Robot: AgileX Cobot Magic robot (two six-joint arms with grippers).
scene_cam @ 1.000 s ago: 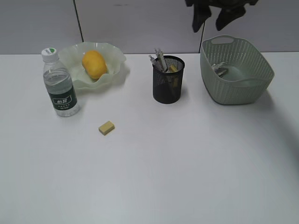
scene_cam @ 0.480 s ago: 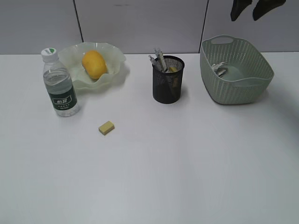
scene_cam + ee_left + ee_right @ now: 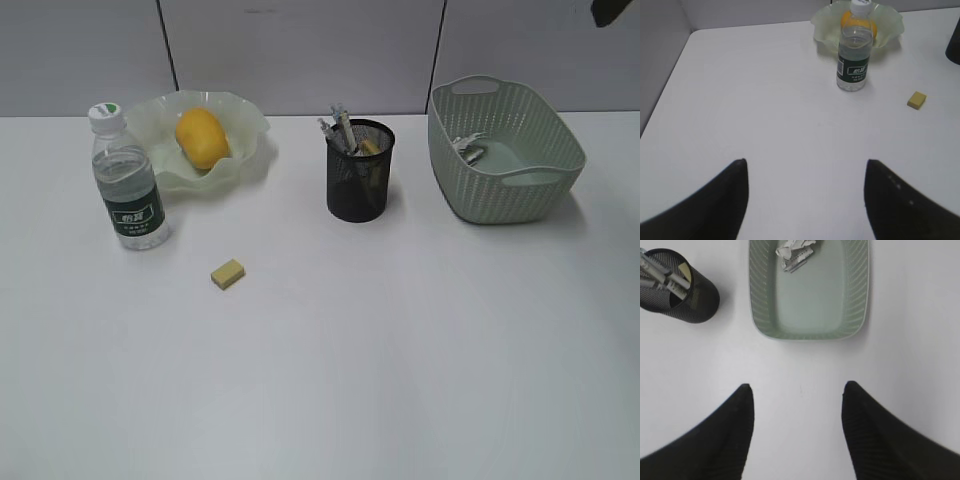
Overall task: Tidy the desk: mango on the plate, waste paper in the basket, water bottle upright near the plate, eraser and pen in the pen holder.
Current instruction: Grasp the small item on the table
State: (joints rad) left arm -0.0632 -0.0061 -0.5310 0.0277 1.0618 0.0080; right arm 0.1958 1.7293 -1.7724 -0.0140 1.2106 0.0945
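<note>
The right tool (image 3: 797,390) hangs above the bare white table (image 3: 400,350) with its two dark fingers (image 3: 735,410) set well apart, and nothing is between them. In the right wrist view the basket (image 3: 765,300) lies in the upper middle of the frame, just above the gap of the fingers, and the pen holder (image 3: 695,295) is in the upper left corner. In the exterior view only a small dark piece of this arm shows at the upper right corner.

The left tool (image 3: 805,167) is also wide open and holds nothing. Its fingers stand at the bottom of the left wrist view, and the water bottle (image 3: 854,60) is well apart from them, in the upper right part of the frame. The bottle stands upright, just in front of the plate (image 3: 890,25). The eraser (image 3: 917,100), a small yellow block, lies alone on the table to the right of the bottle, not in the pen holder.

The mango (image 3: 201,138) rests in the plate at the upper left of the exterior view. The waste paper (image 3: 794,252) lies at the far end of the basket floor. The pen holder keeps several pens (image 3: 342,128) and one yellowish thing that I cannot identify.
</note>
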